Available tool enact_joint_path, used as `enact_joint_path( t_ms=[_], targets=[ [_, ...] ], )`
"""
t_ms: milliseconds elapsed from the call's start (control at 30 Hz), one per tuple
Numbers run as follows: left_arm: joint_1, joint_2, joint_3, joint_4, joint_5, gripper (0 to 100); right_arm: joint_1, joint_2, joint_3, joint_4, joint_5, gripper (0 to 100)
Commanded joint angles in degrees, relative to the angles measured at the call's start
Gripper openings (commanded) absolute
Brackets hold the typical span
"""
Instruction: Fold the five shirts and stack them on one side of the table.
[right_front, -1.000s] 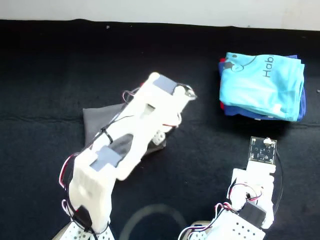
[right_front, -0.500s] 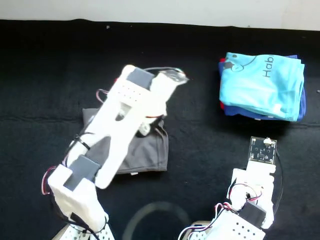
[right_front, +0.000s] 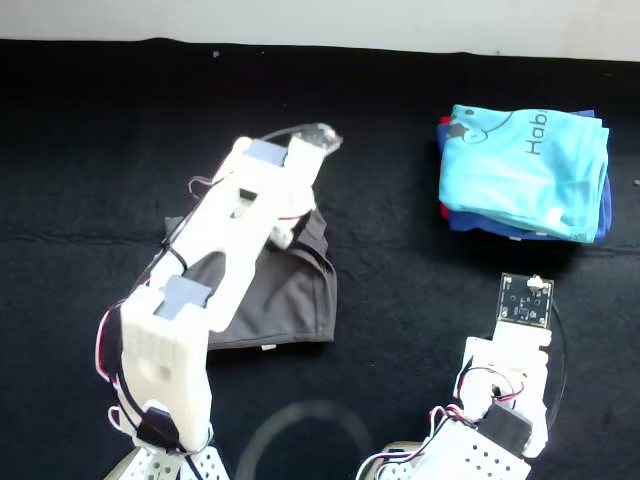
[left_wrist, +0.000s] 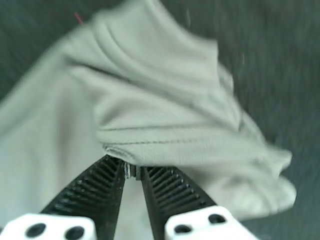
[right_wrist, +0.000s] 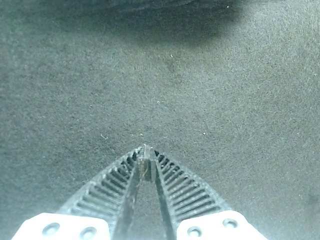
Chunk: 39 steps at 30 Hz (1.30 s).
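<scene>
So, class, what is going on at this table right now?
The left gripper is shut on a fold of the grey fabric shirt, which lies rumpled on the black cloth table. The right gripper is shut on nothing, low over bare cloth. A stack of folded shirts, light blue on top, sits at the far right.

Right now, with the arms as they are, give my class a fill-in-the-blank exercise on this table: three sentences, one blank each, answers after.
1. The shirt pinched by the left gripper is ____ in colour.
2. On the folded stack, the top shirt is light ____.
3. The right gripper hangs over the black table with its jaws ____.

Missing words: grey; blue; shut.
</scene>
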<state>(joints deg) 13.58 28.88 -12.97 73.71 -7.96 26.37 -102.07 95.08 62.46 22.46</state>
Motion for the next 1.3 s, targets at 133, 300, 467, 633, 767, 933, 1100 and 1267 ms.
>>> enact_joint_path(
  t_ms=[133,300,467,633,767,933,1100,1267],
  targets=[
    [-0.92,8.04,-16.66,-9.49,7.65,1,0.04,-0.31,8.13,-0.92,0.18,0.7],
    [-4.18,13.93,-28.62,-8.26,12.13,1,0.04,-0.31,8.13,-1.01,0.18,0.7],
    [-6.64,14.29,-38.2,0.44,14.86,1,0.04,-0.31,8.13,-1.01,0.18,0.7],
    [-8.31,14.64,-45.85,8.62,14.68,1,0.04,-0.31,8.13,-1.1,0.18,0.7],
    [-7.96,14.64,-46.2,9.49,14.68,1,0.04,-0.31,8.13,-1.1,0.18,0.7],
    [-6.73,14.73,-45.93,10.37,13.63,1,0.04,-0.31,8.13,-1.1,0.18,0.7],
    [-5.49,18.15,-43.91,19.6,7.47,1,0.04,-0.31,8.13,-1.1,0.18,0.7],
    [-2.24,17.54,-42.42,28.4,6.15,1,0.04,-0.31,8.13,-1.1,0.18,0.7]
  ],
)
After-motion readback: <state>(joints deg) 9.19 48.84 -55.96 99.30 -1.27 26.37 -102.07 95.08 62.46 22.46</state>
